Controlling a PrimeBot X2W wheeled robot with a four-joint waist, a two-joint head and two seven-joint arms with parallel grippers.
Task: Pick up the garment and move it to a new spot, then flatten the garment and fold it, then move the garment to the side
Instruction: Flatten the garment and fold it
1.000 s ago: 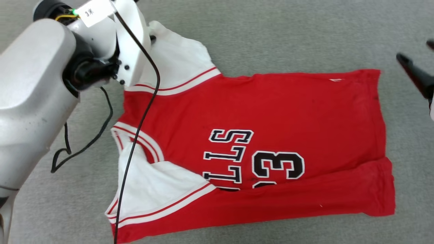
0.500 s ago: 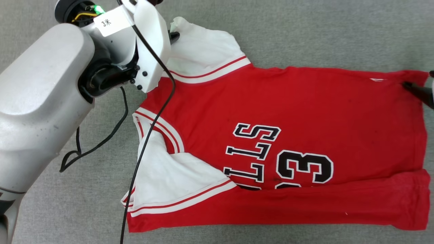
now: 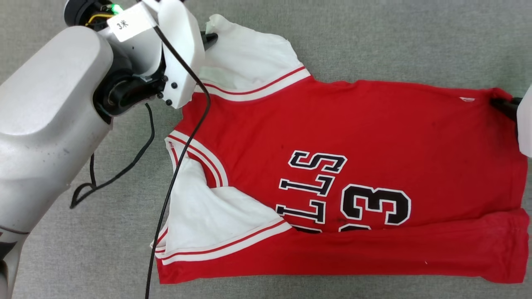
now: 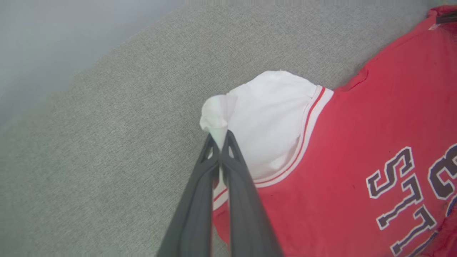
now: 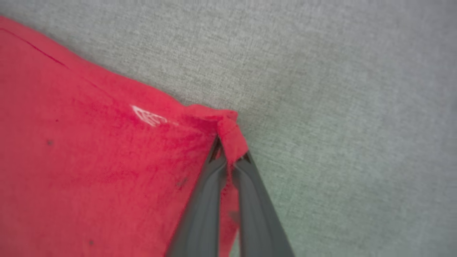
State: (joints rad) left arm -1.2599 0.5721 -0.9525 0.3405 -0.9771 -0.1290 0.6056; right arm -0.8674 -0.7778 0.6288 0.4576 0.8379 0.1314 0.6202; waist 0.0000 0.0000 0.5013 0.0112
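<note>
across the middle of the head view lies the garment, a red jersey shirt with short white sleeves, red-and-white striped trim and black white-edged lettering and number. it is spread on a grey woven fabric surface, collar toward the left of the frame and hem toward the right. its lower long edge is folded up over the bottom of the lettering. at the upper left, the bulky pale grey left arm reaches to the upper white sleeve, and a thin black cable hangs from it across the collar. in the left wrist view the left gripper is clenched on a bunched tip of that sleeve, white cloth pinched between its dark fingers. in the right wrist view the right gripper is clamped on the upper hem corner, a small red fold standing up between its tips. beside that corner is a small white mark on the red cloth.
</note>
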